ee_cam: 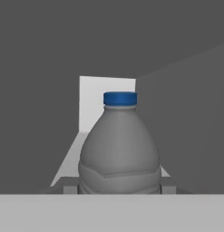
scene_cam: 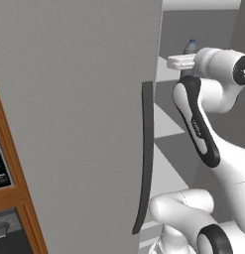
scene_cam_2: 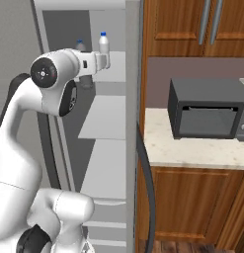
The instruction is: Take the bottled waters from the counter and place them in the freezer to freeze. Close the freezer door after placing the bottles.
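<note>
My gripper (scene_cam_2: 106,60) reaches into the open freezer (scene_cam_2: 106,116) at its top shelf. It is shut on a greyish bottled water (scene_cam_2: 103,43) with a blue cap. Close up in the hand view, this bottle (ee_cam: 119,149) stands upright, with the fingertips (ee_cam: 70,188) against its lower sides. I cannot tell whether it rests on the shelf. A whiter bottle (scene_cam_2: 80,46) stands farther back. In the left base view a blue-capped bottle (scene_cam: 190,47) shows above the hand (scene_cam: 179,62). The freezer door (scene_cam_2: 135,99) stands open, edge-on, with its dark handle (scene_cam_2: 145,173).
The fridge's other plain grey door (scene_cam: 79,124) is shut at the left, its dark handle (scene_cam: 146,158) beside the freezer opening. Right of the open door, a dark microwave (scene_cam_2: 207,111) sits on the beige counter (scene_cam_2: 192,150) over wooden cabinets. Lower freezer shelves (scene_cam: 166,126) are bare.
</note>
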Robot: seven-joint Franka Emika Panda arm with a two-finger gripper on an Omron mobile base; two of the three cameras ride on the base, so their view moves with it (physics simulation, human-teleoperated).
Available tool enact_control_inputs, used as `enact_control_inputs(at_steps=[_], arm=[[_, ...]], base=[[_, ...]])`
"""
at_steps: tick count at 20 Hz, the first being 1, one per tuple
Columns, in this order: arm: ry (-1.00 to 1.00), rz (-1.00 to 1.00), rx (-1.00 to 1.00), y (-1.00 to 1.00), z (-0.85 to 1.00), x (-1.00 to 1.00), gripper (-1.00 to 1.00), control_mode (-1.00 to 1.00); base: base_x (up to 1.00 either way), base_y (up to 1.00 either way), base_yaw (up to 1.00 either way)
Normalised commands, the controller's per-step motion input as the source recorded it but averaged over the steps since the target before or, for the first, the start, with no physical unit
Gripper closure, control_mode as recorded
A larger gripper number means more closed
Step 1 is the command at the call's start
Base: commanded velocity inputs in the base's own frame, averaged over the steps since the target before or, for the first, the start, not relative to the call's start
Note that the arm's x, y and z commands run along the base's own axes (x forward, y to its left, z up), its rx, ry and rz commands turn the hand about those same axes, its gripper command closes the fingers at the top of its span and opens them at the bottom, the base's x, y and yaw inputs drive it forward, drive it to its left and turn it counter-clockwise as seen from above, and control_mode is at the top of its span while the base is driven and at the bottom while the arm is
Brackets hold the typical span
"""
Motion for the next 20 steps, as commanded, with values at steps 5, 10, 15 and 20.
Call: enact_control_inputs(at_steps=[5,10,15,20], arm=[[0.00,0.00,0.00,0.00,0.03,0.57,1.00,-1.00],[0.00,0.00,0.00,0.00,0.00,0.66,1.00,-1.00],[0.00,0.00,0.00,-0.16,0.00,0.28,1.00,-1.00],[0.01,0.00,0.00,-0.17,0.00,0.22,1.00,-1.00]], base=[[0.00,0.00,0.00],[0.00,0.00,0.00],[0.00,0.00,0.00],[0.00,0.00,0.00]])
